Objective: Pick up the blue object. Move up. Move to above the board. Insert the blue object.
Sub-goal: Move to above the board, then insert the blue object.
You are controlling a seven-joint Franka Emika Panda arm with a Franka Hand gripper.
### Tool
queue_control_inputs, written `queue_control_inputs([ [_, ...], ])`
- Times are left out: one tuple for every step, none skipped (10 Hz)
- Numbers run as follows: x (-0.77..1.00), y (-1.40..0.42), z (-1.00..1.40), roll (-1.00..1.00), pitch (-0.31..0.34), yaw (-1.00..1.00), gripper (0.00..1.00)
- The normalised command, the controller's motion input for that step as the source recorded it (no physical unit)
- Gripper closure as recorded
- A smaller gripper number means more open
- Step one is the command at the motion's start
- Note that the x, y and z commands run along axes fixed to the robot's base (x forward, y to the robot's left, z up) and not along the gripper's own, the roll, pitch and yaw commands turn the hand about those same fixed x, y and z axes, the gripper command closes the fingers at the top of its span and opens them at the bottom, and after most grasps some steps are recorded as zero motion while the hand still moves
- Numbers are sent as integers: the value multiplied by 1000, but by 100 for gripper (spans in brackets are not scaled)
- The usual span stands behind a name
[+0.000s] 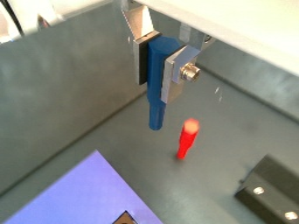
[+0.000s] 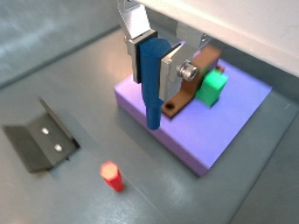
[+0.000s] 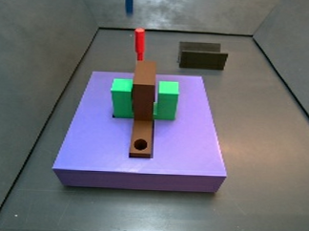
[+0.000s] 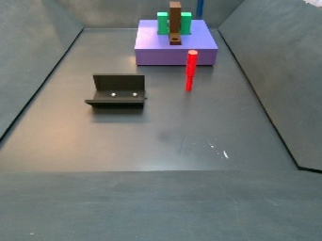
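Observation:
My gripper (image 1: 158, 74) is shut on the blue object (image 1: 156, 109), a slim blue peg that hangs upright between the silver fingers, lifted clear of the floor. It shows the same way in both wrist views (image 2: 153, 105). In both side views only the peg's lower end shows, at the top edge (image 3: 131, 2) (image 4: 201, 8). The board (image 3: 146, 103), a brown plank with a round hole (image 3: 142, 145) near its end, lies on the purple slab (image 3: 182, 147). In a wrist view the board (image 2: 198, 70) lies just behind the peg.
A red peg (image 3: 139, 42) stands upright on the floor beside the slab, also in a wrist view (image 1: 184, 140). Green blocks (image 3: 122, 97) flank the board. The fixture (image 4: 117, 91) stands on the floor. Grey walls enclose the floor.

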Motion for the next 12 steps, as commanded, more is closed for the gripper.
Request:
queue_control_inputs([
  [16, 4, 811, -28, 88, -5, 100],
  [24, 6, 290, -40, 55, -5, 100],
  [478, -1400, 401, 56, 87, -187, 100],
  [465, -1400, 383, 84, 106, -178, 100],
  [540, -1400, 363, 123, 181, -70, 100],
  [615, -1400, 376, 73, 196, -47, 100],
  [317, -670, 188, 88, 185, -18, 100],
  [219, -426, 122, 89, 158, -8, 100],
  [93, -179, 65, 30, 72, -1, 100],
  [0, 0, 0, -4, 0, 0, 100],
  [0, 74, 0, -10, 0, 0, 100],
  [0, -686, -223, 199, 0, 0, 100],
])
